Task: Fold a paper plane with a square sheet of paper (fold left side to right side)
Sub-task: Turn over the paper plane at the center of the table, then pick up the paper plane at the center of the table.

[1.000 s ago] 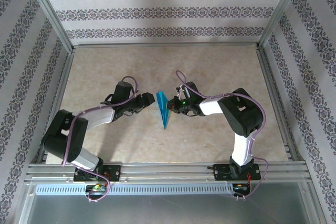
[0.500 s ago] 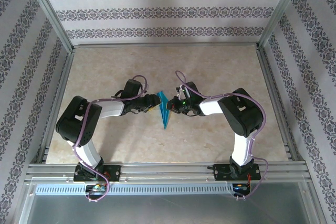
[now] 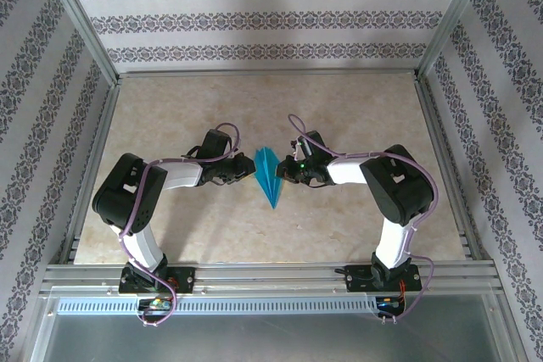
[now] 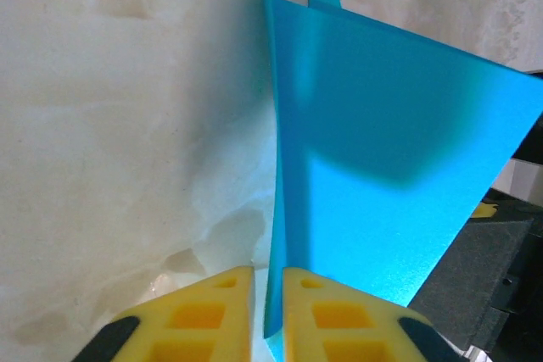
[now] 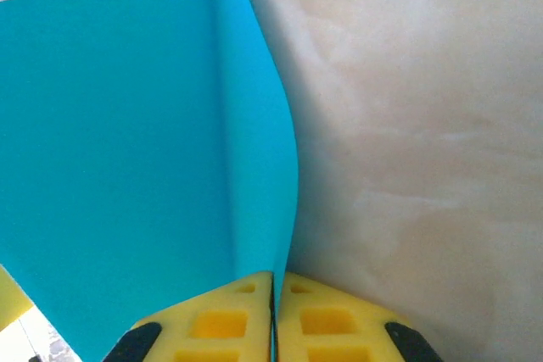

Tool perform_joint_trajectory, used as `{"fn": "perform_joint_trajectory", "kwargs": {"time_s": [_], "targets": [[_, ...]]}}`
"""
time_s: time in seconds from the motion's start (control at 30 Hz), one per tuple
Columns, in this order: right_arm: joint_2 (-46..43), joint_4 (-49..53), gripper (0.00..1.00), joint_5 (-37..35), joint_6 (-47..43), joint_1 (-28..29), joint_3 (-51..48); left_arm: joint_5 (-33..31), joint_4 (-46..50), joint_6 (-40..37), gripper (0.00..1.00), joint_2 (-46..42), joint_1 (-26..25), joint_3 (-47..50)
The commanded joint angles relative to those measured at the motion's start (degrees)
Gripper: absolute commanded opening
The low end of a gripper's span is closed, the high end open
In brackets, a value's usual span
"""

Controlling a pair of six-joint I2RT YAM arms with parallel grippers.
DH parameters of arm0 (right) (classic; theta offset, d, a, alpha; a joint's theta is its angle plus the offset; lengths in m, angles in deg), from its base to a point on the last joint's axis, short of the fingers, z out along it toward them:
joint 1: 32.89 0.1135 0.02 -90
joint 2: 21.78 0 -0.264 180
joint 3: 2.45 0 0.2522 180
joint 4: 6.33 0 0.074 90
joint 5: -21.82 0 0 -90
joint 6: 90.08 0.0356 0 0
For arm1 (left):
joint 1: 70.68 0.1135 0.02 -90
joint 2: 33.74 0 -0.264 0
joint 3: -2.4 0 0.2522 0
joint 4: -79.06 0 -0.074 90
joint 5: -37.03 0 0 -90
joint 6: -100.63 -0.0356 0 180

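Observation:
The paper plane [image 3: 271, 177] is a teal-blue dart in the middle of the table [image 3: 187, 116], its sharp point toward the near edge. My left gripper [image 3: 251, 172] is at its left wing. In the left wrist view the yellow fingers [image 4: 212, 311] of the left gripper [image 4: 268, 270] stand nearly together, with the upright edge of the paper plane [image 4: 382, 167] between them. My right gripper [image 3: 283, 173] is at the right wing. In the right wrist view the right gripper [image 5: 274, 275] is shut on a curved flap of the paper plane [image 5: 127, 125].
Patterned walls and aluminium frame rails [image 3: 254, 270] enclose the beige table. The two arms bend in from the near corners and meet at the middle. Open tabletop lies toward the back wall and on both sides.
My left arm moved a little right and down at the paper and its jaws closed round the left wing's edge. The plane now looks spread wider. The right gripper has barely moved.

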Motion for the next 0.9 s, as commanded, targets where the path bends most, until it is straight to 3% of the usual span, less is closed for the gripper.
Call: {"fn": "perform_joint_trajectory", "kwargs": {"time_s": [0.0,0.2,0.43,0.6,0.73,0.87], "targets": [[-1.96,3.42,0.15,-1.96,-2.3,-0.16,0.78,1.3,-1.99,0.45,0.11,0.78,-0.59,-0.06],[-3.95,6.26,0.25,-2.55,-3.82,-0.72,0.87,2.35,-4.19,1.56,0.0,1.12,-0.68,0.23],[-7.97,13.75,0.37,-5.32,-7.23,-1.79,1.91,3.36,-5.91,2.55,0.0,1.49,-1.14,0.01],[-14.44,26.55,0.47,-10.72,-12.74,-1.41,5.2,3.45,-5.72,2.83,0.0,0.8,-1.52,-0.37],[-17.92,29.82,0.48,-9.87,-13.06,1.03,6.69,3.37,-5.72,3.03,0.0,0.28,-1.78,-0.75],[-16.03,28.98,0.47,-6.89,-10.82,4.53,8.04,3.21,-5.72,3.25,0.0,-0.01,-2.07,-1.11]]}}
